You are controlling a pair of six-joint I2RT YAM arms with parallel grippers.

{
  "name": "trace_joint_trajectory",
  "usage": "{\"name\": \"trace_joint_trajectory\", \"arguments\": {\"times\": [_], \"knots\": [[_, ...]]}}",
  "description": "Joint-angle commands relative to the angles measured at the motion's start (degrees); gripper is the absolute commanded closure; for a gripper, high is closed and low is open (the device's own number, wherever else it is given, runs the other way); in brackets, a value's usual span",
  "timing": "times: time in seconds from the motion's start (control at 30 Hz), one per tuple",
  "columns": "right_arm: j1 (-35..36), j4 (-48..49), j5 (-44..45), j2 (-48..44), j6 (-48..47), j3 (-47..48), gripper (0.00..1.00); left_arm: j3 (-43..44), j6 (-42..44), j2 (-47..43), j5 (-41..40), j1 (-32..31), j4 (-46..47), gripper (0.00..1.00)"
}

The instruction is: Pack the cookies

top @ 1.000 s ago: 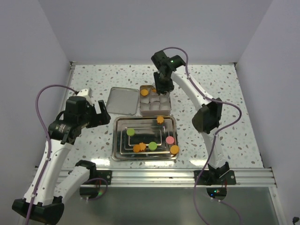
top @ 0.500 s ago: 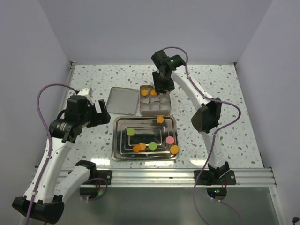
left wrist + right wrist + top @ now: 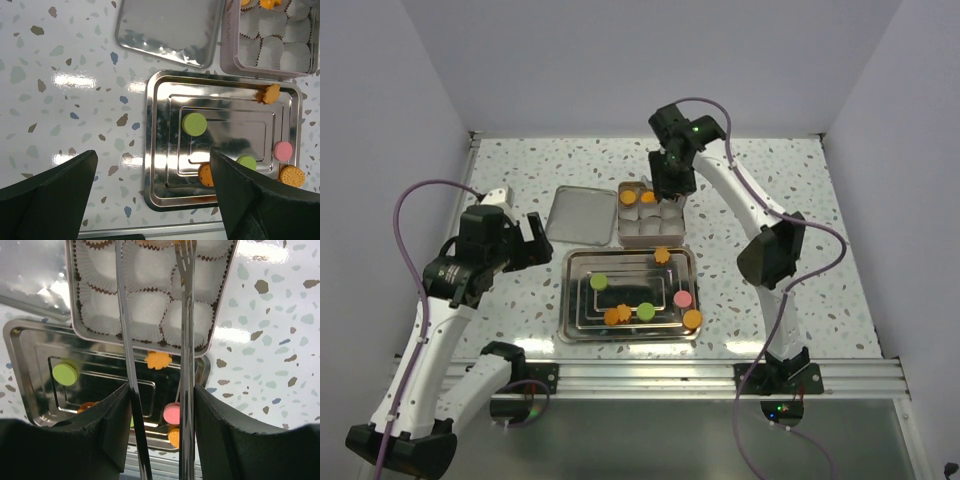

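Several cookies lie on the steel tray [image 3: 570,300]: two green cookies [image 3: 599,281], an orange flower cookie [image 3: 662,255], a pink cookie [image 3: 683,298] and orange cookies [image 3: 692,319]. Two orange cookies [image 3: 627,197] sit in the back cups of the box [image 3: 650,238]. My right gripper [image 3: 670,180] hovers over the box's far side, shut on metal tongs [image 3: 186,340]. The tongs' arms stand apart with nothing between them, above the paper cups [image 3: 147,305]. My left gripper [image 3: 153,151] is open and empty above the tray's left edge [image 3: 150,150].
The box's flat metal lid [image 3: 574,213] lies left of the box on the speckled table. An aluminium rail [image 3: 720,375] runs along the near edge. White walls close in the back and both sides.
The right arm has shifted slightly right and up over the box, and the tongs' arms have spread wider. An orange cookie still shows in the back middle cup. The left arm is still.
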Motion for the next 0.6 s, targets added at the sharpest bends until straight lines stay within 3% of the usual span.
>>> {"name": "trace_joint_trajectory", "arguments": {"times": [0.0,0.2,0.37,0.57], "knots": [[1.65,-4.07,-1.24,-9.68,1.23,-3.81,0.49,2.17,-0.40,-0.95,-1.02,-0.36,2.32,0.00],[10.76,0.06,-1.76,-18.73,3.16,-16.20,0.48,0.67,-0.76,-1.12,2.67,-0.45,3.46,0.00],[21.05,1.73,-1.06,-20.85,7.28,-23.16,0.47,-0.03,-1.02,-1.74,3.03,-0.71,3.90,0.00],[26.87,4.37,-1.15,-19.10,9.85,-27.57,0.47,-0.21,-1.11,-2.70,4.69,-0.89,3.73,0.00]]}}
